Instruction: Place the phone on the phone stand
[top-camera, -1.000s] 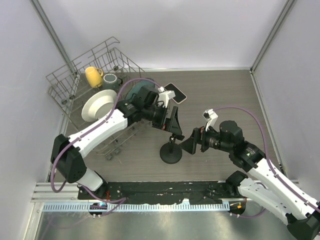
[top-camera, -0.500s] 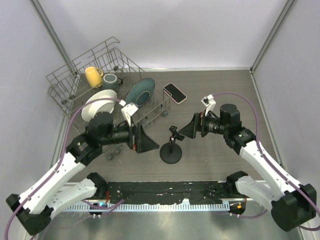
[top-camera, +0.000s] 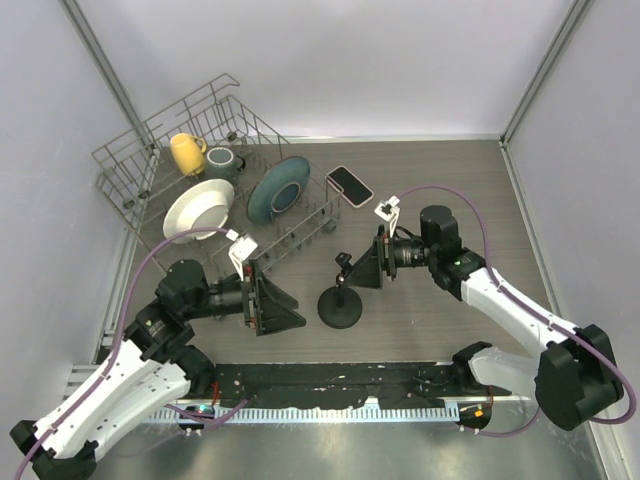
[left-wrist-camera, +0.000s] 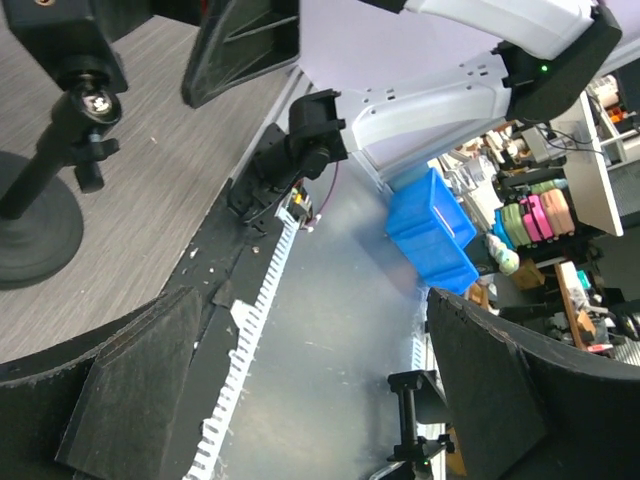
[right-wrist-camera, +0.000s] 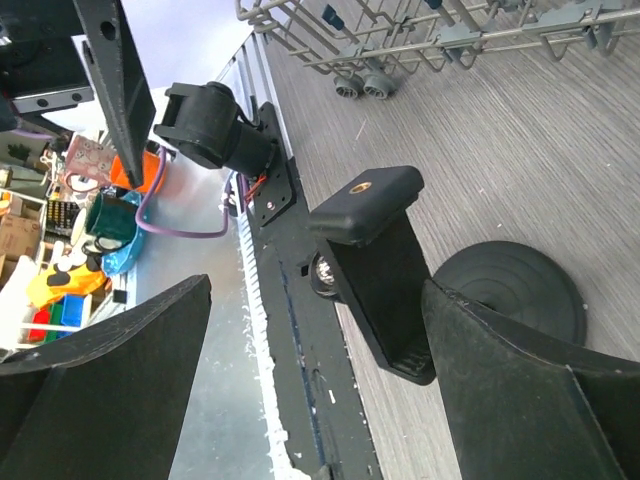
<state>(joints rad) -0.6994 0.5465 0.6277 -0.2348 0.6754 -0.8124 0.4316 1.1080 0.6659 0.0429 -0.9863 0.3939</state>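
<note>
Though jaws on both arms gape empty, the phone (top-camera: 350, 185) lies beyond the phone stand (top-camera: 341, 307), nearer the right gripper (top-camera: 363, 270).

A robotics lab: white booth walls (top-camera: 330, 60), with a blue bin (left-wrist-camera: 432, 225) and cluttered benches (left-wrist-camera: 560, 205) beyond

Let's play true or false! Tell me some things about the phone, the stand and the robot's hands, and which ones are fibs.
1. The phone lies flat beside the dish rack. True.
2. The phone sits on the phone stand. False: the stand's clamp head is empty.
3. The left gripper holds the phone. False: it is open and holds nothing.
4. The right gripper is open, close to the stand's head. True.
5. A yellow mug is in the dish rack. True.
</note>
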